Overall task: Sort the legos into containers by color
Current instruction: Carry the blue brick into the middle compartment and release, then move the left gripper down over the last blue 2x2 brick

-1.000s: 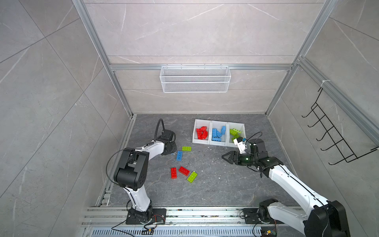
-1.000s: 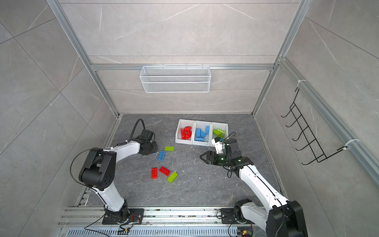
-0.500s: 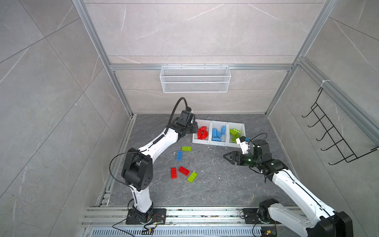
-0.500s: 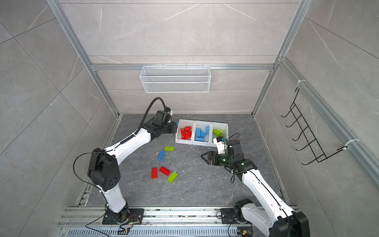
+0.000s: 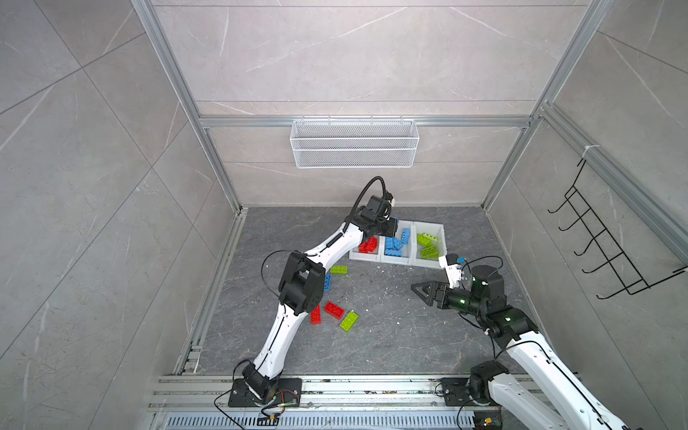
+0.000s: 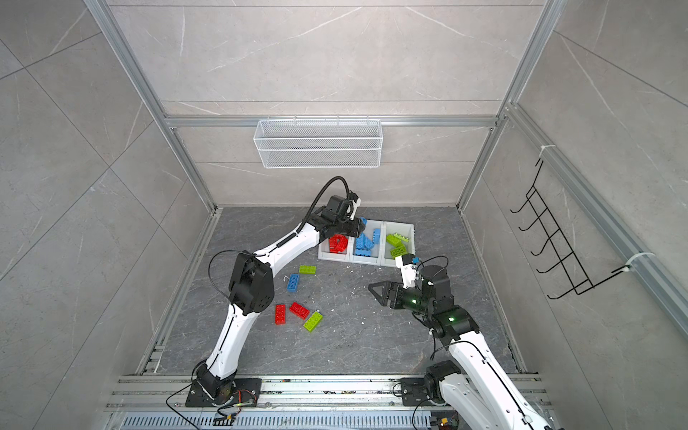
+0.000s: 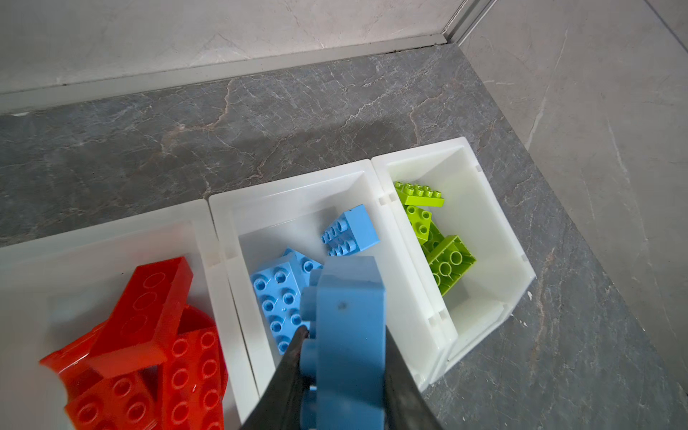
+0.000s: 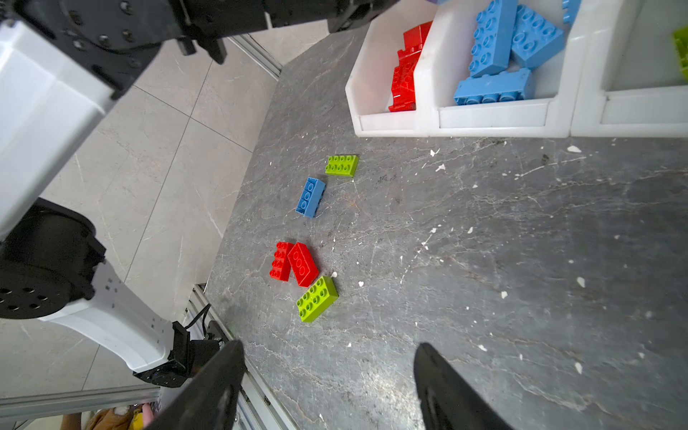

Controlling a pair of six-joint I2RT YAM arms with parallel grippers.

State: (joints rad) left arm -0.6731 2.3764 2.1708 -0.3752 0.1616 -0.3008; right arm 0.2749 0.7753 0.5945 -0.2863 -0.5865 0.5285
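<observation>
Far left on the veined grey stone table (image 6: pixel 353 335), five loose legos wait unsorted: two glossy red studded bricks (image 6: pixel 280 314) close together, two lime green bricks (image 6: pixel 312 321) and one blue brick (image 6: pixel 293 282). Right of them, my left gripper (image 7: pixel 344 333) is clamped on a matte blue studded block (image 7: pixel 350 298) above the middle of three smooth white plastic containers (image 8: pixel 491 115), which hold red, blue and green pieces in turn. I judge the sorting well past halfway. Farthest right, my right gripper (image 8: pixel 327 348) hangs with its jaws apart and empty.
</observation>
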